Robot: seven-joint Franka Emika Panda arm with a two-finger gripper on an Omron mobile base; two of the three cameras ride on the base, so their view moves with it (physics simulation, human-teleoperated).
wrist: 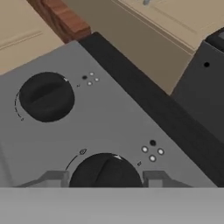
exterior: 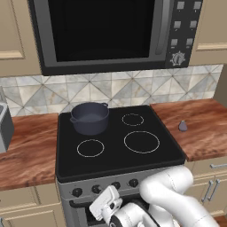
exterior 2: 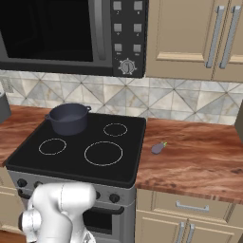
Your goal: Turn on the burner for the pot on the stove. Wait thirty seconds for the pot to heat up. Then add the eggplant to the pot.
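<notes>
The dark blue-grey pot point(exterior: 90, 117) point(exterior 2: 69, 118) stands on the back left ring of the stove point(exterior: 119, 157) point(exterior 2: 76, 163). On the wooden counter to the right of the stove lies the small grey-purple eggplant point(exterior: 182, 126) point(exterior 2: 158, 148). My arm bends low in front of the stove's grey knob panel. In the hand view my gripper point(wrist: 106, 178) is open around a black knob point(wrist: 105, 171), one fingertip on each side of it. A second knob point(wrist: 46, 96) sits further along the panel, untouched.
A black-windowed microwave point(exterior: 102, 31) hangs above the stove. Wooden counters point(exterior: 26, 150) point(exterior 2: 199, 161) flank the stove, with a grey appliance point(exterior: 4, 128) at the far left. Beige cabinets with handles point(exterior 2: 190, 206) run below.
</notes>
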